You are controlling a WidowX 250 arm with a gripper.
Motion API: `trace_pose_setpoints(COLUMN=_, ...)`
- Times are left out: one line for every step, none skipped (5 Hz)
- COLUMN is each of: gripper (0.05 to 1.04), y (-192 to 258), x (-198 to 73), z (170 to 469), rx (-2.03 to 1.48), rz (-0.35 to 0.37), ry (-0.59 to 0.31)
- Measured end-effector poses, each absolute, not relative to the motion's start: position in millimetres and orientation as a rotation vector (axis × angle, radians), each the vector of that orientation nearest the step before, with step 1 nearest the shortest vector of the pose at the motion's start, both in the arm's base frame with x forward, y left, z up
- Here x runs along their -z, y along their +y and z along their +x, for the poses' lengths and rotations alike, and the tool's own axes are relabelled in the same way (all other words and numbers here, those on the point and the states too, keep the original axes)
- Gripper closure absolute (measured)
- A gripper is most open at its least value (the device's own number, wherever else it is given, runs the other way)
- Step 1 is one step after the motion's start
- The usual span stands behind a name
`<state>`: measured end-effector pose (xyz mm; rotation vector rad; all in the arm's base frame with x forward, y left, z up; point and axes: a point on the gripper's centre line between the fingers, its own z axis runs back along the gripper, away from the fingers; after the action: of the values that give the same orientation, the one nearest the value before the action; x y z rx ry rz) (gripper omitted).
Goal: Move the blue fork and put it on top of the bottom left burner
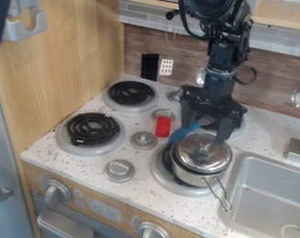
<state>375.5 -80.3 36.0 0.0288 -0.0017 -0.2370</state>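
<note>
Blue marks the fork for us, right of centre in the frame, against or just beside the silver pot; we can't tell which. The gripper hangs over that spot, its two fingers spread wide. Our main worry is the pot: one finger is close to the lid, so coming lower could knock it or shove the pot. Closing off-line could pinch only the fork's edge, and it might twist free. Carrying it low toward the burner at left could clip the red object.
</note>
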Motion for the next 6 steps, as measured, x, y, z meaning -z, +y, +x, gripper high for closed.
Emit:
trace_pose_setpoints(gripper=0.085, y=-78, x=-20, z=369, rx=0.232, rz=0.034, ry=0.046)
trace_pose_setpoints(gripper=0.085, y=-68, x=-21, z=371, rx=0.207, rz=0.06, ry=0.047)
trace_pose_setpoints(gripper=0.085, y=-61, x=-35, z=388, rx=0.201, rz=0.073, ry=-0.004)
trace_pose_setpoints(gripper=0.085, y=-48, x=-42, z=407, rx=0.144, rz=0.07, ry=-0.051)
trace_pose_setpoints(gripper=0.085, y=-32, x=-22, z=423, rx=0.078, rz=0.046, ry=-0.045)
trace_pose_setpoints(gripper=0.085, y=-22, x=-5, z=437, rx=0.054, rz=0.04, ry=-0.051)
